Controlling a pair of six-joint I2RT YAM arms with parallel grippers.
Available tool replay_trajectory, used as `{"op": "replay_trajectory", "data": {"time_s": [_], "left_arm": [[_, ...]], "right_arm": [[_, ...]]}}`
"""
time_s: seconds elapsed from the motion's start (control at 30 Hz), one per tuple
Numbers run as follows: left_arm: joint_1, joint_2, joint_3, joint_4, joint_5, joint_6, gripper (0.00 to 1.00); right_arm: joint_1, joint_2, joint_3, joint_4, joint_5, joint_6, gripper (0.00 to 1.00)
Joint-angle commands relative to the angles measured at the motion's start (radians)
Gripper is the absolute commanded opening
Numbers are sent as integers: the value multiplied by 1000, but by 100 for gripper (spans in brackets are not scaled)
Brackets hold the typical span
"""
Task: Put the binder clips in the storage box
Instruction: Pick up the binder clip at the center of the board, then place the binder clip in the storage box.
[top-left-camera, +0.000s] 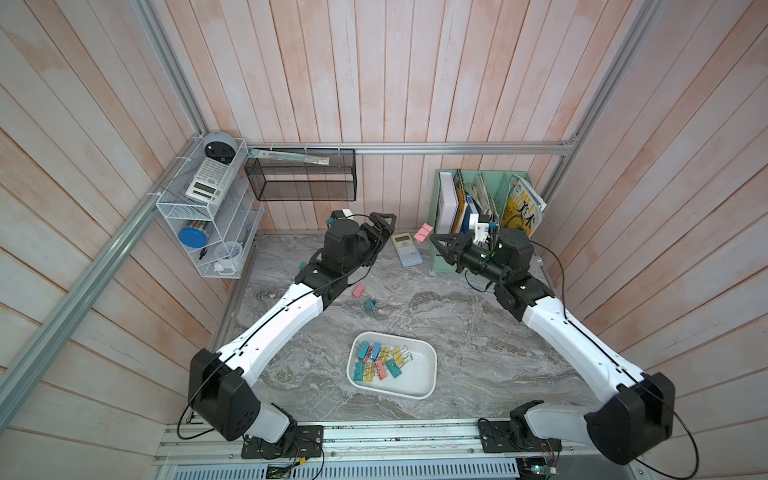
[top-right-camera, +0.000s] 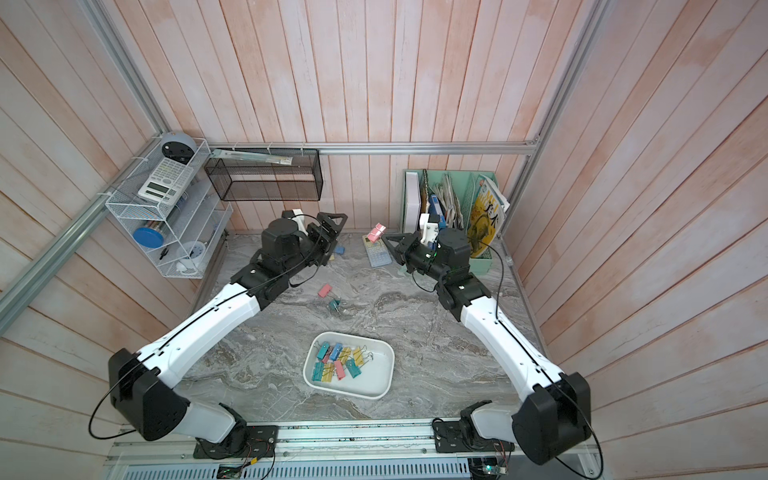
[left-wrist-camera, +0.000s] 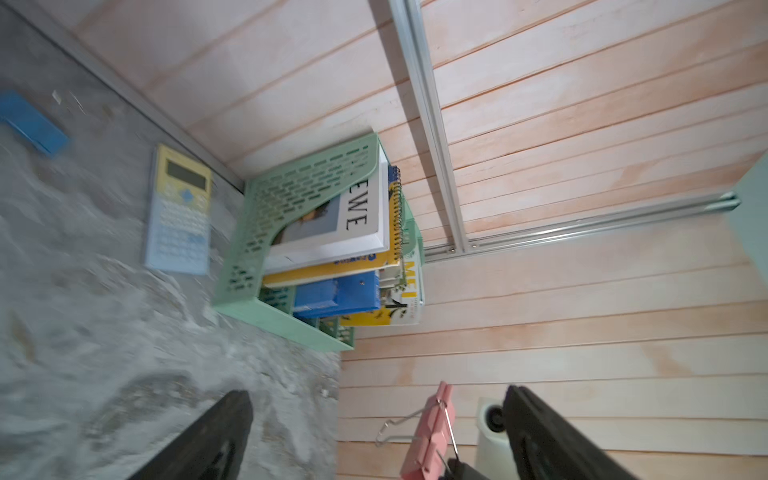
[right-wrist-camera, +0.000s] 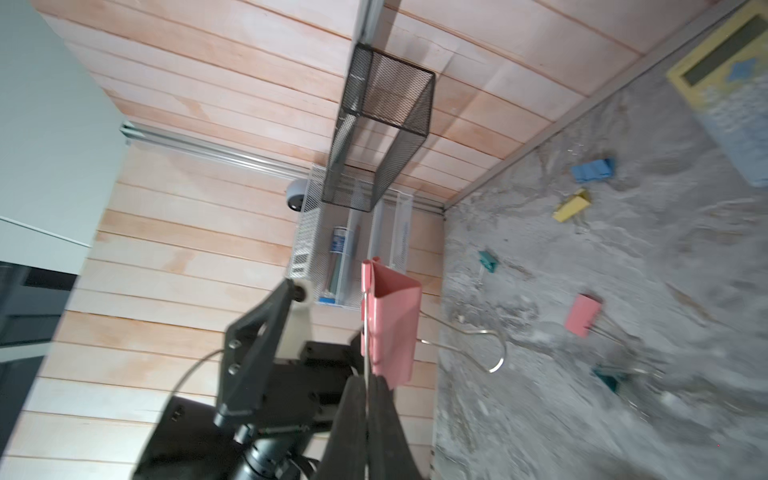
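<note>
The right jaws pinched the wire handle of a pink binder clip (right-wrist-camera: 390, 328), high over the back of the grey marbled counter (top-left-camera: 457, 332). The left jaws stood spread wide and empty nearby. The shallow white plastic storage box (top-left-camera: 417, 376) lay well apart, toward the robot's base, below the clip.

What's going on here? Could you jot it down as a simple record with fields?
Right fingers: shut on a pink binder clip by its wire handle, raised off the table
Left fingers: open, empty
Storage box: roughly ten binder clips inside
Loose on table: pink clip, teal clip, blue clip, yellow clip
</note>
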Motion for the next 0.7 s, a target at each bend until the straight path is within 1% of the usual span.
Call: {"op": "replay_trajectory", "data": {"time_s": [0.0,0.03,0.07,0.1,0.13,0.17,0.2,0.23,0.27,0.33,0.4,0.47,0.53,0.6,0.67], "left_arm": [[13,-66,27,-342,-150,458,100],[17,-79,14,-379,-181,497,100],[25,-93,-8,-400,-199,525,100],[36,-106,-33,-402,-201,534,100],[52,-121,-64,-394,-196,533,100],[70,-131,-94,-379,-187,518,100],[84,-140,-121,-355,-175,501,100],[99,-146,-151,-329,-156,481,100],[112,-147,-173,-290,-132,460,100],[129,-134,-202,-249,-111,435,100],[131,-101,-192,-252,-124,441,100],[131,-70,-173,-275,-141,457,100],[132,-61,-167,-290,-156,459,100],[131,-72,-174,-296,-175,451,100],[131,-87,-193,-298,-203,440,100]], "right_arm": [[0,-106,-33,-449,74,-213,0],[-12,-140,-37,-480,72,-239,0],[-10,-161,-22,-529,70,-297,0],[8,-166,-4,-588,69,-348,0],[39,-158,20,-696,71,-411,0],[85,-142,36,-798,72,-467,0],[136,-126,39,-862,79,-497,0],[209,-115,26,-914,98,-523,0],[286,-108,-2,-928,121,-526,0],[404,-104,-83,-864,146,-496,0],[470,-103,-186,-748,137,-423,0],[509,-109,-292,-633,139,-342,0],[535,-113,-356,-557,155,-293,0],[541,-106,-398,-504,182,-269,0],[542,-69,-414,-472,205,-270,0]]}}
